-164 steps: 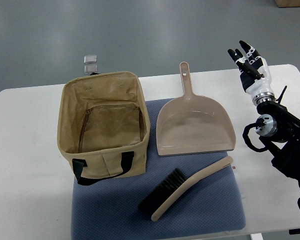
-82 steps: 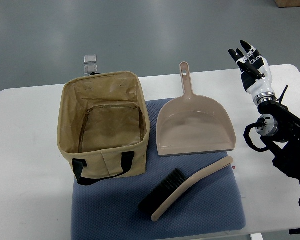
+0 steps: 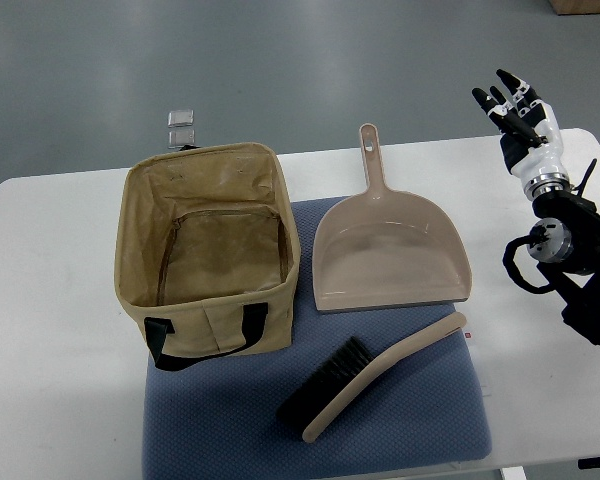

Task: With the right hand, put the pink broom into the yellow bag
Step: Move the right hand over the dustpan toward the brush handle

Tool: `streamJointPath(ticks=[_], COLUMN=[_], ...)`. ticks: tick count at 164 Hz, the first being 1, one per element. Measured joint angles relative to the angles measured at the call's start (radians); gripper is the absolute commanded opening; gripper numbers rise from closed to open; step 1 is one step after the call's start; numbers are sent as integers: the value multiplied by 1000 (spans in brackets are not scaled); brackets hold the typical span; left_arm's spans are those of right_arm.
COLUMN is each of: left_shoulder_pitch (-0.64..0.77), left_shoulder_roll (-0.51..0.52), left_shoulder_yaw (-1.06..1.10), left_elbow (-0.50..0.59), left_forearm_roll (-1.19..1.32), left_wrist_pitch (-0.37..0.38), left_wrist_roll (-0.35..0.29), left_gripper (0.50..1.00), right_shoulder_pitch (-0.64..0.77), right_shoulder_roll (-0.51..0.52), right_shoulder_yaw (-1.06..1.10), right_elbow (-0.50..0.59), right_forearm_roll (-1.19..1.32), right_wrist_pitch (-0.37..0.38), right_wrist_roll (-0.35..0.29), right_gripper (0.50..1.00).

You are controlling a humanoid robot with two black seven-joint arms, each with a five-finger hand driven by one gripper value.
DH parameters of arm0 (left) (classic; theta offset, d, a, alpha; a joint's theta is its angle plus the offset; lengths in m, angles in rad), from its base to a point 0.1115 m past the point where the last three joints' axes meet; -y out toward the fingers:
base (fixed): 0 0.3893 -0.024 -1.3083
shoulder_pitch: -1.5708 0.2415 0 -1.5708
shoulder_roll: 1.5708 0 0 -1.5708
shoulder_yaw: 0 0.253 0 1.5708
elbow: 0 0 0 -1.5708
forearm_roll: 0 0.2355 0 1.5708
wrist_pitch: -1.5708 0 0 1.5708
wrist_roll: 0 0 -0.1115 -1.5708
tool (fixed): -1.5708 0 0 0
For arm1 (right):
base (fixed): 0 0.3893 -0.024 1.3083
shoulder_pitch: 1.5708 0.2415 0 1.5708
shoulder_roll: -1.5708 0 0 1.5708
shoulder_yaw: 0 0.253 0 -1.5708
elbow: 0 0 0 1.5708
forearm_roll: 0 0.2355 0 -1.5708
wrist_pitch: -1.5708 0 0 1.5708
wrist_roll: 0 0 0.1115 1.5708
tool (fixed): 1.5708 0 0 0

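Observation:
The pink broom (image 3: 380, 372), a curved hand brush with black bristles, lies on the blue mat (image 3: 230, 420) near the front. An open yellow bag (image 3: 145, 270) with black handles stands at the mat's left end, empty inside. A matching pink dustpan (image 3: 388, 250) lies behind the broom. My right hand (image 3: 520, 110) hovers far back at the right, above the table's far edge, fingers spread and holding nothing. It is well away from the broom. The left arm does not show.
The white table (image 3: 50, 340) carries the mat. Two small clear squares (image 3: 182, 126) lie on the floor beyond the bag. The right arm's black joints and cables (image 3: 570, 260) stand over the table's right edge.
My right hand and forearm have shifted to the right and slightly back. The broom, dustpan and bag have not moved.

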Motion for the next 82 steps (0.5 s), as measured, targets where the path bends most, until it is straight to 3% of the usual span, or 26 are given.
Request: streamJointPath(ticks=[38,82], left_shoulder_pitch=[0,0], left_shoulder_roll=[0,0], left_shoulder_yaw=[0,0], left_elbow=[1,1], left_forearm_roll=[0,0], left_wrist_pitch=[0,0], left_wrist_roll=[0,0], left_gripper=[1000,1000], right_shoulder_pitch=[25,74], right_shoulder_roll=[-58,-265], right_shoulder_yaw=[-101,-415], right_elbow=[33,179], right_forearm_roll=[-87,-285], right_wrist_pitch=[9,12], right_wrist_roll=[16,29], right_gripper=[930,930])
